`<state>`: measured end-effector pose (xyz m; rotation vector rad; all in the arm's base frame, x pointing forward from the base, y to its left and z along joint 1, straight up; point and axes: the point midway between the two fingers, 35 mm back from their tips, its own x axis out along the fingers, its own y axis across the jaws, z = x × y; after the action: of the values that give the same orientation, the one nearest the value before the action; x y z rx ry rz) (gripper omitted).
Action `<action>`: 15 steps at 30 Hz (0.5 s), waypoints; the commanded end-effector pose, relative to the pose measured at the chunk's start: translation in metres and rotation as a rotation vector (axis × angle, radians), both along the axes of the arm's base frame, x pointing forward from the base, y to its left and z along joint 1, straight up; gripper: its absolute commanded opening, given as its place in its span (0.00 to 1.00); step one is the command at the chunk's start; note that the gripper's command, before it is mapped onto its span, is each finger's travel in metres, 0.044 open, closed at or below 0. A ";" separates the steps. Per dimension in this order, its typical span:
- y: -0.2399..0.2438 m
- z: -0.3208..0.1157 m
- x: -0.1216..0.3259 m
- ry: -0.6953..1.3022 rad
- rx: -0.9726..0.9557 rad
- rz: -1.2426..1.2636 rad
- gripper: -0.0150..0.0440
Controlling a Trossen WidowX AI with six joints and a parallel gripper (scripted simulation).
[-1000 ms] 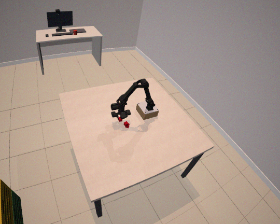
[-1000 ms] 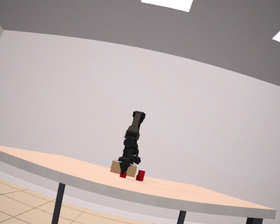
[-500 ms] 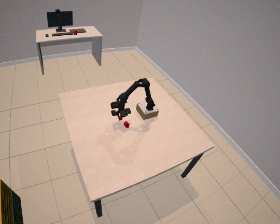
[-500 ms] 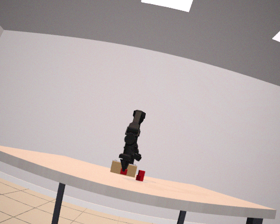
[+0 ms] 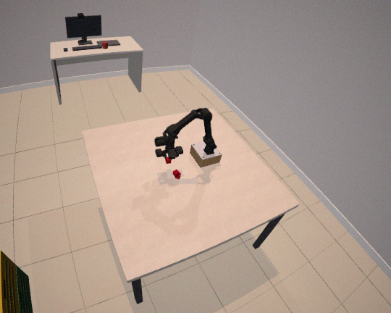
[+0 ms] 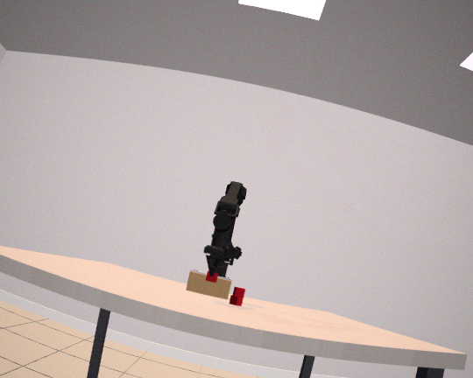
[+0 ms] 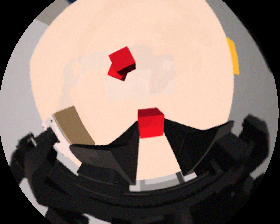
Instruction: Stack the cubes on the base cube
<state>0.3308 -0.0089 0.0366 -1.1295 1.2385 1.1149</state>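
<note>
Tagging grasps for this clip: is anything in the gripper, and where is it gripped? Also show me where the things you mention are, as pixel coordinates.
A red cube (image 5: 168, 160) (image 6: 212, 276) (image 7: 151, 124), gripped by two opposite side faces between the gripper's (image 5: 169, 158) (image 6: 212, 275) (image 7: 151, 125) fingers.

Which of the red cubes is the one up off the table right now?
The red cube between the gripper's fingers; the other two are stacked.

This is looking like a robotics lab laid out as a plain room. Beyond the jaws, a black flat-screen monitor (image 5: 83, 26) is standing on a pale rectangular desk (image 5: 127, 43). Beneath the jaws, a pale wood-topped table with dark legs (image 5: 232, 203) (image 6: 144, 302) is standing on beige square floor tiles (image 5: 43, 235) (image 6: 44, 346); bright white ceiling panels (image 6: 286, 6) are glowing above them.
</note>
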 end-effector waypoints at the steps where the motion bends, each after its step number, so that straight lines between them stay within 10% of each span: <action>1: -0.001 0.014 0.000 -0.003 -0.003 0.004 0.43; 15: 0.005 0.041 -0.006 -0.003 -0.001 -0.064 0.43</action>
<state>0.3267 -0.0075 0.0760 -1.1146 1.2432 1.0935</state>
